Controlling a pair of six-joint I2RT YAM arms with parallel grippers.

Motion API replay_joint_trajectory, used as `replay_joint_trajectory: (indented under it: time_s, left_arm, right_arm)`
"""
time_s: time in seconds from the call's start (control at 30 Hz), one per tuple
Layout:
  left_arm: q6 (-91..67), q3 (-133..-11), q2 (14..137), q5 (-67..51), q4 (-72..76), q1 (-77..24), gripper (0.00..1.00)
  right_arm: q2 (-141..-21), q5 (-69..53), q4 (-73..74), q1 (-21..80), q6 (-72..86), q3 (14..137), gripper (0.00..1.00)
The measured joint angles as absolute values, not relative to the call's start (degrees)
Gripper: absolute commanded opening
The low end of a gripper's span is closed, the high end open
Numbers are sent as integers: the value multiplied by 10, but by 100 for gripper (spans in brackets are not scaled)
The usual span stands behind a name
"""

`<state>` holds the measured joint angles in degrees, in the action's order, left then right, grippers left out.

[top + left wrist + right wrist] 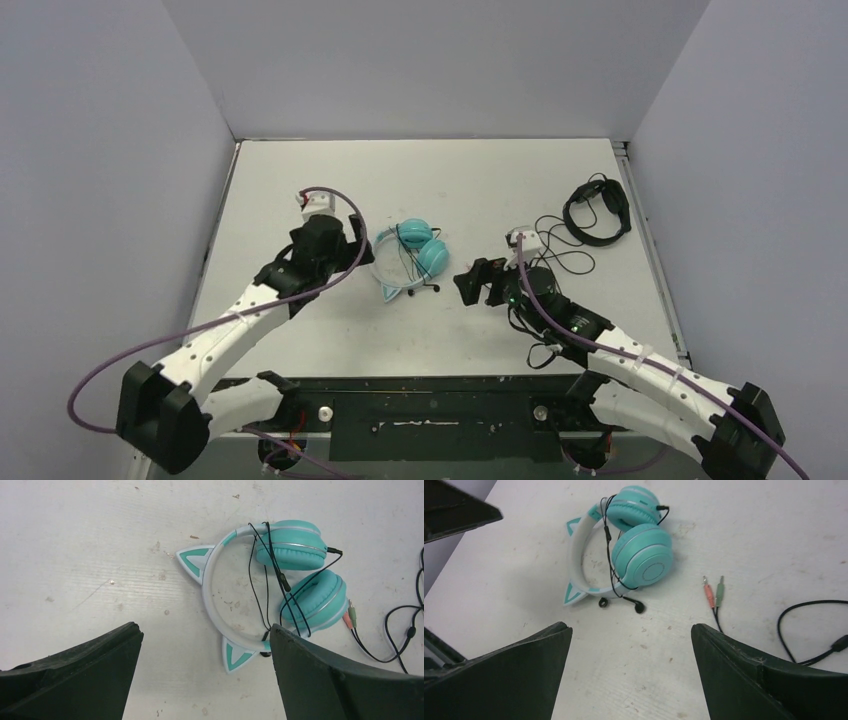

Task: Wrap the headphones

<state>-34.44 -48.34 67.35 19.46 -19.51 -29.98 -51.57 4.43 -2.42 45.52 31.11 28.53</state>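
The teal headphones (412, 256) lie flat on the white table, with folded ear cups (642, 555) and a pale headband with cat-ear points (209, 592). Their thin black cable (266, 575) is looped loosely over the cups and band, and its end (639, 608) rests on the table. My left gripper (357, 247) is open and empty, just left of the headband; in the left wrist view (202, 626) one cat ear lies between its fingers. My right gripper (470, 284) is open and empty, to the right of the cups and apart from them; it also shows in the right wrist view (629, 625).
All-black headphones (597, 210) sit at the far right near the wall. Their black cable (562, 250) trails toward my right arm and ends in pink and green plugs (713, 592), which also show in the left wrist view (349, 615). Grey walls enclose the table on three sides.
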Motion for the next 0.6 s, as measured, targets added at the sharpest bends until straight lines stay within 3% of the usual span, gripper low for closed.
replay_joint_trajectory:
  time_s: [0.33, 0.6]
  left_arm:
    - [-285, -343, 446, 202, -166, -303, 97]
    - [-265, -291, 359, 226, -147, -303, 97]
  right_arm:
    - [-433, 166, 31, 455, 235, 278, 99]
    - [-422, 230, 50, 451, 224, 272, 100]
